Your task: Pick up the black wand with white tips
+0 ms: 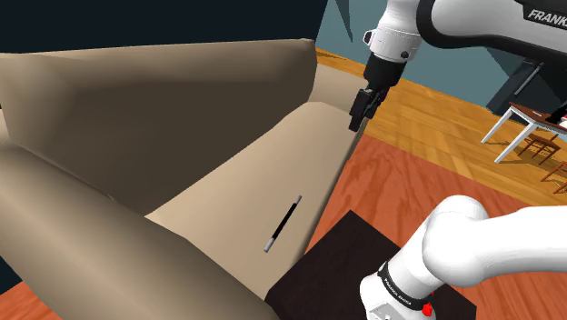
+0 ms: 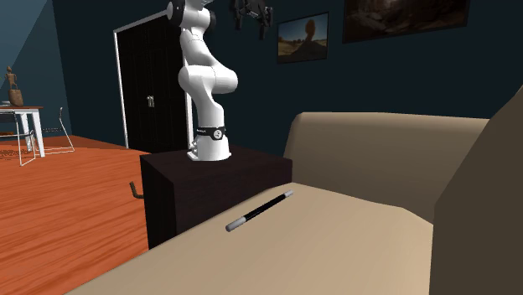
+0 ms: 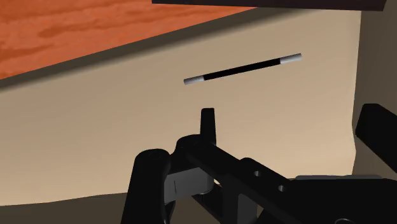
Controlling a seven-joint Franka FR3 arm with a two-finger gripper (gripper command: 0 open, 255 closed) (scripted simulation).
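Note:
The black wand [image 1: 283,223] with pale grey-white tips lies flat on the beige sofa seat [image 1: 245,173], near its front edge beside the stand. It also lies on the seat in the second exterior view, wand [image 2: 260,210], and ahead of the fingers in the wrist view, wand [image 3: 242,69]. My black gripper [image 1: 361,107] hangs high over the far end of the seat, well away from the wand. In the wrist view the gripper [image 3: 292,127] is open, its fingers [image 3: 208,122] apart with nothing between them. High above the seat the gripper [image 2: 251,12] points down.
The dark stand [image 1: 345,255] abuts the sofa's front. The sofa backrest [image 1: 164,91] and armrest [image 1: 109,245] rise around the seat. Orange wooden floor [image 1: 436,136] lies beyond, with a white table and chairs [image 1: 536,127]. A dark double door [image 2: 155,84] stands behind the arm.

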